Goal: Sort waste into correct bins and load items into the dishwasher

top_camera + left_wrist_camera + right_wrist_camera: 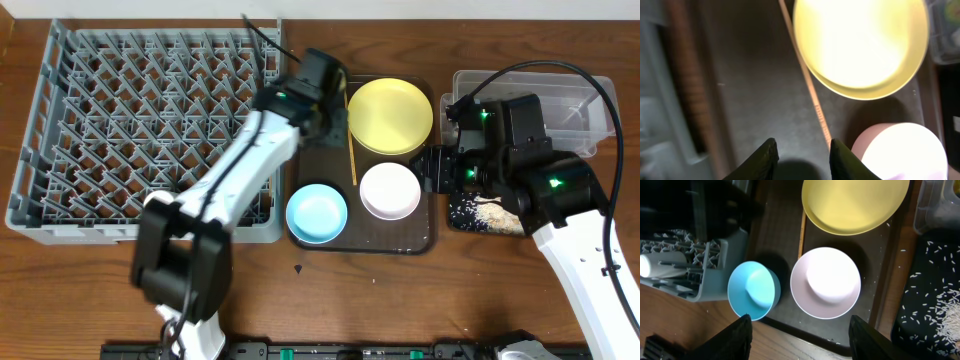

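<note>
Left end effector [803, 146], narrowly open and empty, hangs above the chopstick [810, 90]; I judge it must lower and pinch it. Right end effector [801, 330] is wide, empty.

The plate [390, 115] is plain pale yellow, one bowl is light blue [317, 213] and the other bowl [390, 190] is white with a faint pink cast; all are unpatterned against the dark brown serving tray [400, 238]. The dish rack [40, 130] is grey throughout, its pegs forming a regular diamond grid, and the chopstick [352, 150] is tan wood. Pale rice crumbs [490, 212] speckle the black tray [460, 205], the tub [585, 115] is colourless and see-through, and the table [80, 290] is reddish-brown with wood grain.
</note>
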